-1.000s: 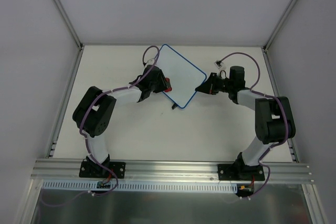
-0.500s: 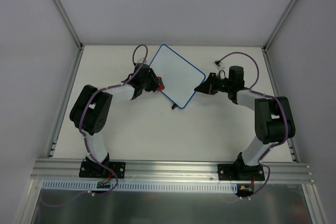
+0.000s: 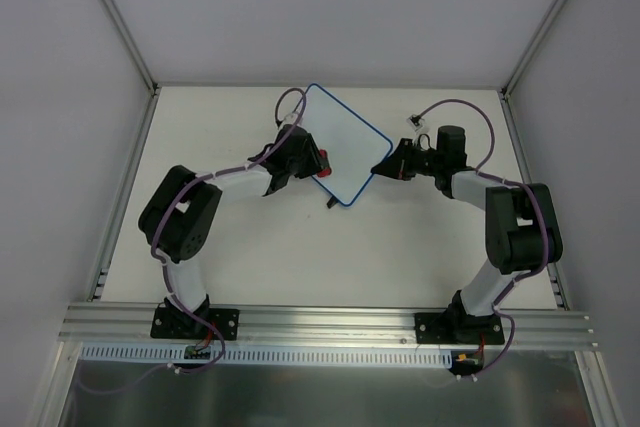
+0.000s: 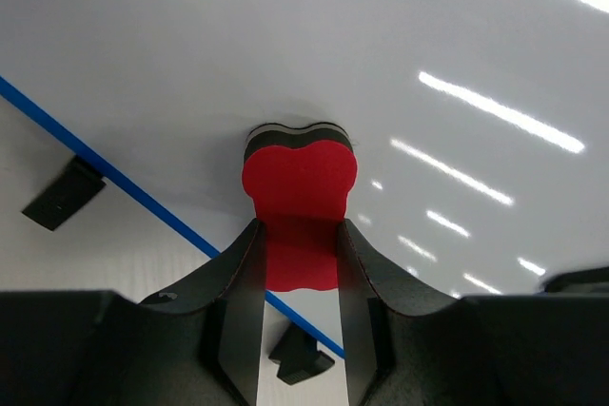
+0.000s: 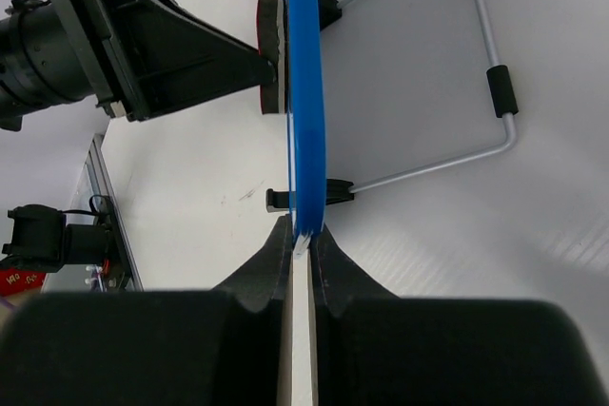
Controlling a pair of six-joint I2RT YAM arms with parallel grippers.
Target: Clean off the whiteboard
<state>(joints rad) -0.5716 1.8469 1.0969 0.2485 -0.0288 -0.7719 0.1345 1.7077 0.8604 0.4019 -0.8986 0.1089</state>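
My left claw (image 4: 298,235) clamps the eraser (image 4: 299,170), pressed flat to the board (image 3: 350,142), which leans well back. My right claw (image 5: 301,233) pinches its blue edge; wire stand (image 5: 499,92) behind.

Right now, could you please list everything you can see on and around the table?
whiteboard: one, white with a thin blue frame, standing at the middle back of the table, no writing visible
eraser: one, red with a dark pad, pressed against the whiteboard's face
feet: two, black, under the whiteboard's lower edge
wire stand: one, grey with black sleeves, behind the whiteboard
table: one, white, under everything
rail: one, silver, along the table's near edge
left gripper: one, black, shut on the eraser
right gripper: one, black, pinching the whiteboard's right edge
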